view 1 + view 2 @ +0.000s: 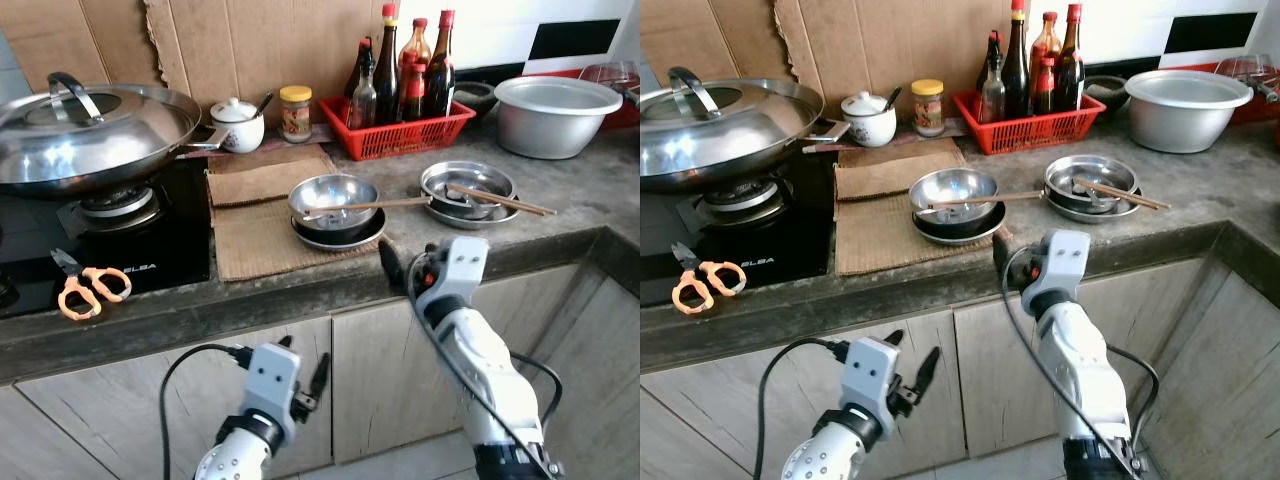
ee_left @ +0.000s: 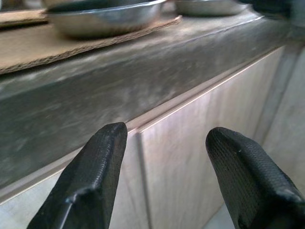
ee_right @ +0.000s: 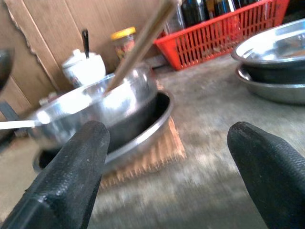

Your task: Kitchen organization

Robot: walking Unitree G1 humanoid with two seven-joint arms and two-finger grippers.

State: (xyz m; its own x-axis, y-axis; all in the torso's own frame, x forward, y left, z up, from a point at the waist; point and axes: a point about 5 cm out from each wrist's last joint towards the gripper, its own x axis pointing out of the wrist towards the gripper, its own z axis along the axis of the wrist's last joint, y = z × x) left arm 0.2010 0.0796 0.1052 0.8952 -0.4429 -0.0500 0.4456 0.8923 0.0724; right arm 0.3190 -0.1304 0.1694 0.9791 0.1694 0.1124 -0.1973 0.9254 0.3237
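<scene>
Nearest the robot, the left gripper (image 1: 305, 385) hangs low in front of the wooden cabinet doors (image 1: 380, 370), below the counter's edge, its black fingers (image 2: 90, 176) spread with nothing between them. The right gripper (image 1: 405, 262) is raised to the front lip of the grey stone counter (image 1: 590, 190), released too, its fingers (image 3: 71, 167) wide apart and pointing at a steel bowl (image 1: 333, 198) that sits in a dark dish on a cardboard mat (image 1: 262, 225); the right wrist view shows bare counter between the fingers and the mat's frayed edge. A wooden stick (image 1: 365, 206) lies across the bowl toward a second stack of steel dishes (image 1: 468, 192) bearing chopsticks (image 1: 500, 200). Orange-handled scissors (image 1: 88, 285) lie on the black hob (image 1: 150, 255) at the left, near its front edge. Farther back stand a lidded wok (image 1: 90, 135) on the burner, a white lidded pot (image 1: 238, 122), a jar (image 1: 295, 112), a red basket (image 1: 405, 130) of sauce bottles (image 1: 400, 70) and a large steel basin (image 1: 555, 112), all close to the cardboard-lined wall.
</scene>
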